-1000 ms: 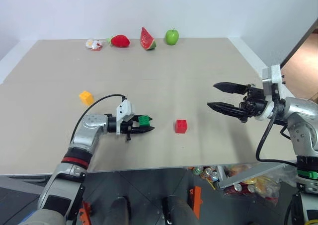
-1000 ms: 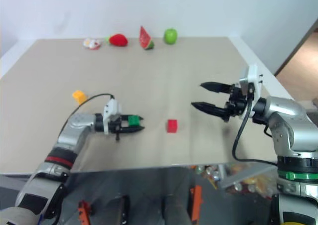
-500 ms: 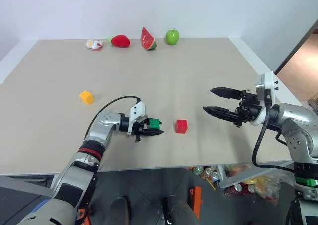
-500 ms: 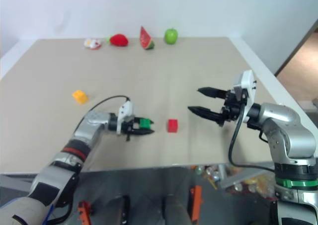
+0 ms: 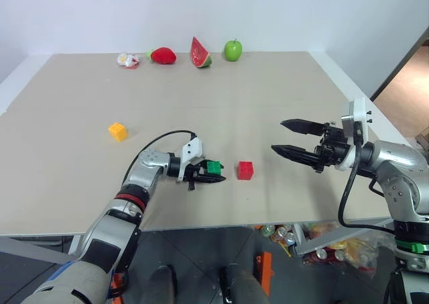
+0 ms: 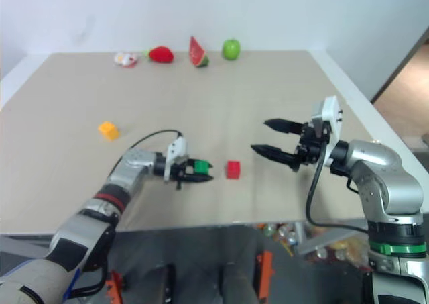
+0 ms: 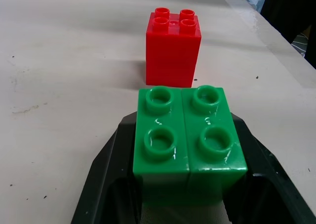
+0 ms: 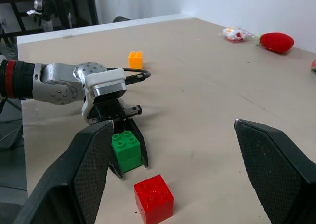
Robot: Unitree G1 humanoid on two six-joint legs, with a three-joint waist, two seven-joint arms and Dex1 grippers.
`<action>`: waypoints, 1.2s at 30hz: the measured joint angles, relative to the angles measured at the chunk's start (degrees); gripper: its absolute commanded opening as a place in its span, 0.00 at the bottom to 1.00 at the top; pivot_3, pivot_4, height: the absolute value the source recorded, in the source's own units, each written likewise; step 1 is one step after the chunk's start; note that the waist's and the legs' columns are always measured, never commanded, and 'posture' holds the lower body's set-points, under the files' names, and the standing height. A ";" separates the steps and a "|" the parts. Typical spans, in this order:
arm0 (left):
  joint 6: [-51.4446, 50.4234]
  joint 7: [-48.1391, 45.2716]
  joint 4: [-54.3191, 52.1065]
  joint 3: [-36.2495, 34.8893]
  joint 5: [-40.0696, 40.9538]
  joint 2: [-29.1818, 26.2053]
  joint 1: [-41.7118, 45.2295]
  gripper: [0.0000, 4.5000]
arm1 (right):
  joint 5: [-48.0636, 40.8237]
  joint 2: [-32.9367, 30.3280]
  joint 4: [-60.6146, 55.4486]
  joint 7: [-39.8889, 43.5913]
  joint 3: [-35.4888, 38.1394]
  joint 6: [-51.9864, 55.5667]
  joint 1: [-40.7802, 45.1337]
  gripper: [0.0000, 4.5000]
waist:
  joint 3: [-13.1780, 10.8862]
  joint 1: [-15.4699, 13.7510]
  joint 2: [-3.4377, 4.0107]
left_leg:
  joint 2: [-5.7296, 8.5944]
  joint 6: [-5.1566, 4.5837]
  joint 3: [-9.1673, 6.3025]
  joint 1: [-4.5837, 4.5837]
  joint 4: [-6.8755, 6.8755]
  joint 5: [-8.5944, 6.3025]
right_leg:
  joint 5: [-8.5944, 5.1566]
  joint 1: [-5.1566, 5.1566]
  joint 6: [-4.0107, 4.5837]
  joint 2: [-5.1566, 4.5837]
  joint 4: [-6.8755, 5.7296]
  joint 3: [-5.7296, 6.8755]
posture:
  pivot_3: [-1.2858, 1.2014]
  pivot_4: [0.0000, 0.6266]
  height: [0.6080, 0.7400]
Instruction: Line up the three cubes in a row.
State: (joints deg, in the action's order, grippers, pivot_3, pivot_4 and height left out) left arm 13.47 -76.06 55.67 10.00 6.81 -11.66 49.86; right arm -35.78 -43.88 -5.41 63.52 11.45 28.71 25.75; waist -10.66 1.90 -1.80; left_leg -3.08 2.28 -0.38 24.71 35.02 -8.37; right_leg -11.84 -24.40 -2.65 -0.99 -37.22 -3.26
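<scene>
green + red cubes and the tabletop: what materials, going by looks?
Green cube: looks like moulded hard plastic, glossy; studs catch highlights, seam down the middle. Red cube: likely the same plastic, smooth, four studs on top. Table: beige, matte, lightly scuffed and specked; could be laminate or painted board, can't tell which.

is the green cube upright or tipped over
Upright: the green cube sits studs-up between the left gripper fingers, as does the red cube ahead.

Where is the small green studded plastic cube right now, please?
The green studded plastic cube sits clamped in the left gripper, just left of the red studded cube.
</scene>
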 measured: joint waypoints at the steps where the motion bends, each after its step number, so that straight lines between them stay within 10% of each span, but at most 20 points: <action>1: 0.07 -0.32 0.02 -0.07 0.01 -0.07 0.00 0.31 | 0.00 0.00 0.00 0.00 0.00 0.04 0.00 0.90 | 0.00 0.02 0.00 | 0.00 0.00 0.00 0.00 0.00 0.00 | 0.00 0.00 0.00 0.00 0.00 0.00 | 0.52 0.24 1.00; 14: 0.05 -1.71 -0.21 -1.48 0.40 -2.49 -0.71 0.31 | 0.08 0.04 0.08 0.14 -0.51 0.08 1.04 0.90 | 0.00 0.70 0.00 | -0.01 -0.02 -0.01 -0.01 -0.01 -0.01 | 0.00 -0.01 0.00 0.01 0.00 -0.01 | 0.52 0.24 1.00; 15: 0.14 -1.57 -0.38 -1.52 0.42 -2.46 -0.88 0.53 | 0.09 0.04 0.09 0.16 -0.52 0.03 1.20 0.90 | 0.00 0.70 0.00 | -0.01 -0.02 -0.01 -0.01 -0.01 -0.01 | 0.00 -0.01 0.00 0.01 0.00 -0.01 | 0.52 0.24 1.00; 20: 0.05 -0.97 -2.32 -1.93 0.55 -2.42 -2.19 0.89 | 0.12 0.05 0.14 0.30 -1.16 -0.14 1.56 0.90 | 0.00 0.69 0.00 | -0.01 -0.02 -0.01 -0.01 -0.01 -0.01 | 0.00 0.00 0.00 0.01 0.00 -0.01 | 0.52 0.24 1.00; 36: -8.34 -3.32 -20.83 -8.48 5.41 -22.25 -17.53 0.89 | -0.01 -0.85 0.12 1.59 -1.72 0.15 2.03 0.90 | 0.00 1.08 0.01 | -0.43 -0.04 0.07 -0.19 -0.18 -0.04 | 0.03 -0.06 0.29 0.34 -0.02 -0.04 | 0.52 0.24 1.00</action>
State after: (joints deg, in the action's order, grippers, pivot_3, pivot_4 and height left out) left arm 5.13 -79.38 34.83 1.52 12.23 -33.91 32.34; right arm -35.79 -44.73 -5.29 65.11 9.73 28.86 27.78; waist -10.65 2.98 -1.79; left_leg -3.51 2.23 -0.31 24.52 34.84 -8.41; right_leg -11.80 -24.45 -2.36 -0.65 -37.24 -3.30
